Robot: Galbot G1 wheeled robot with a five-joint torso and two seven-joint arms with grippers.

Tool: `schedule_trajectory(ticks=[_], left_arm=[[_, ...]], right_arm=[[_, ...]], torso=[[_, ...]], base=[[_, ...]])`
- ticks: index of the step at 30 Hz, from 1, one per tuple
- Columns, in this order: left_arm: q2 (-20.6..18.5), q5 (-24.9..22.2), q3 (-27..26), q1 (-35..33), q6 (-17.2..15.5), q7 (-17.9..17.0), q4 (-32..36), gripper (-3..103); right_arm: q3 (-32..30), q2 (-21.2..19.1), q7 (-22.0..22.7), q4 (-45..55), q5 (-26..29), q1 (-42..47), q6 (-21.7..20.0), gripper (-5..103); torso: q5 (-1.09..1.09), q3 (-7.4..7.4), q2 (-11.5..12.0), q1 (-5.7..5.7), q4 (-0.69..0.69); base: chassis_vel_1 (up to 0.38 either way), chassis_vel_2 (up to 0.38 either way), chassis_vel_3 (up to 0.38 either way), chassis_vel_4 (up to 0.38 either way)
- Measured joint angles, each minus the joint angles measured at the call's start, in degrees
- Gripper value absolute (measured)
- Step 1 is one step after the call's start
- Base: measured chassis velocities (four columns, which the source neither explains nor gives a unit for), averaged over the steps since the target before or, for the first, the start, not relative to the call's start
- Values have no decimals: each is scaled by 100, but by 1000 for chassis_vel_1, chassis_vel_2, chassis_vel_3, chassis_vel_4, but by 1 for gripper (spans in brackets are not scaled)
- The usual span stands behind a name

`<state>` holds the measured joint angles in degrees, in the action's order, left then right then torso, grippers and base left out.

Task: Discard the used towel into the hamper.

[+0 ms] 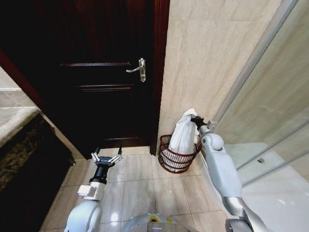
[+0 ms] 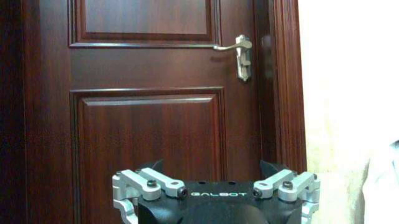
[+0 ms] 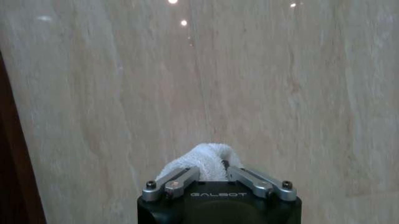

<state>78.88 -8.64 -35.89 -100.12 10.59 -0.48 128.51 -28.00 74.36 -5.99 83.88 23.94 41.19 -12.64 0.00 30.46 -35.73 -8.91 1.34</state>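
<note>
A two-armed robot stands on a pale tiled floor in a bathroom corner. Nearest, at about 7 o'clock in the head view, the left gripper hovers over the tiles with its fingers spread wide and nothing between them, pointing at the dark wooden door. At about 4 o'clock, the right arm reaches forward along the glass shower screen, and the right gripper is closed on the top of a white towel, pinching a bunched fold of the cloth. The towel hangs straight down from the gripper, its lower part inside the hamper, a round dark red wire basket standing on the floor just right of the door frame, close against the beige tiled wall. Farthest off, at 12 o'clock, a silver lever handle sits on the door's right side.
</note>
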Motion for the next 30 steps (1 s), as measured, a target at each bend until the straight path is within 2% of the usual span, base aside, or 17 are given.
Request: schedule_trajectory(ticks=[30], left_arm=[[38,22,114,32,25,1,-70,100]], right_arm=[[-60,273,163,-312,-50,420,-4,3]], torso=[[0,-215,378,164,0]], base=[[0,0,0,0]])
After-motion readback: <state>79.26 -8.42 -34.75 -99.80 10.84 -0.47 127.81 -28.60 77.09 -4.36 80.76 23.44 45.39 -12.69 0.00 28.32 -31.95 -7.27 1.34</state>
